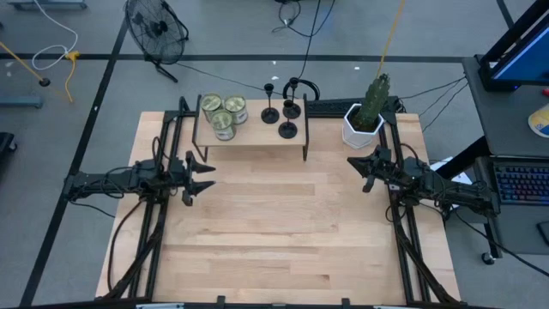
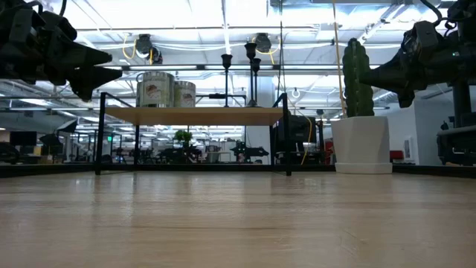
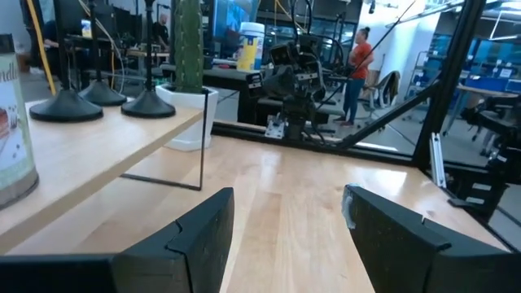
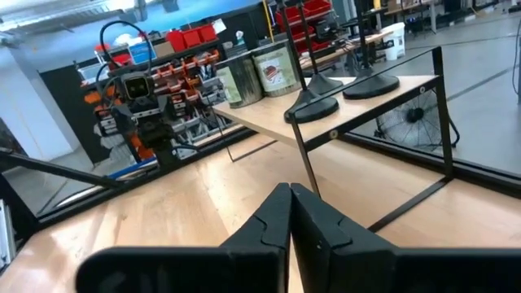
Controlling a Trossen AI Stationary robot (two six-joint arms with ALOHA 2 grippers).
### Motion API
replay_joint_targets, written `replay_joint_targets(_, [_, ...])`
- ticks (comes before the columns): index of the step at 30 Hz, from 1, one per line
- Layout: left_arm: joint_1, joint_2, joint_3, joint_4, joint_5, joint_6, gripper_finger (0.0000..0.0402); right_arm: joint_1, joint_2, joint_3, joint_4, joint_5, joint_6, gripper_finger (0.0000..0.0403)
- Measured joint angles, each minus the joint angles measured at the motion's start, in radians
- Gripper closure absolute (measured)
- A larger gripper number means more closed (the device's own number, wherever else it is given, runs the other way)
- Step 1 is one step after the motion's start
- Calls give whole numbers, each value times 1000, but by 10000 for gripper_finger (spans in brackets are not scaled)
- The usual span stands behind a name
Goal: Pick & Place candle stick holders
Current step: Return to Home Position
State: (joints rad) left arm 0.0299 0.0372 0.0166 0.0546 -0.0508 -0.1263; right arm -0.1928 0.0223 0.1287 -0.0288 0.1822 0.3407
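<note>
Up on the shelf (image 1: 253,136), candle stick holders (image 1: 290,110) stand clear of the parted left gripper (image 1: 208,175) and clenched right gripper (image 1: 354,163).

The site is presenting as a robotics laboratory inside an open industrial hall. A wooden table (image 1: 283,249) is standing in a black metal frame, with two dark arms mounted at its sides and ending in the left gripper (image 1: 208,175) and the right gripper (image 1: 356,162). Loose cables (image 1: 302,19) are trailing across the grey floor beside a floor fan (image 1: 156,33). A workstation is adjoining the table, carrying a keyboard (image 1: 521,182) and a monitor (image 1: 519,47). Red storage bins (image 4: 186,37) are filling racks in the background. Strip lights (image 2: 171,11) are running along an exposed ceiling. A person (image 3: 359,69) is standing among further equipment beyond the table.
</note>
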Motion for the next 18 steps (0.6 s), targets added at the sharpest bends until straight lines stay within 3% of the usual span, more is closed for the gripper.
replay_joint_targets(8, [0,1,0,-23,1,-102,163,0,0,0,-36,0,-30,400])
replay_joint_targets(18, [0,2,0,-24,1,-113,163,0,0,0,-34,0,34,399])
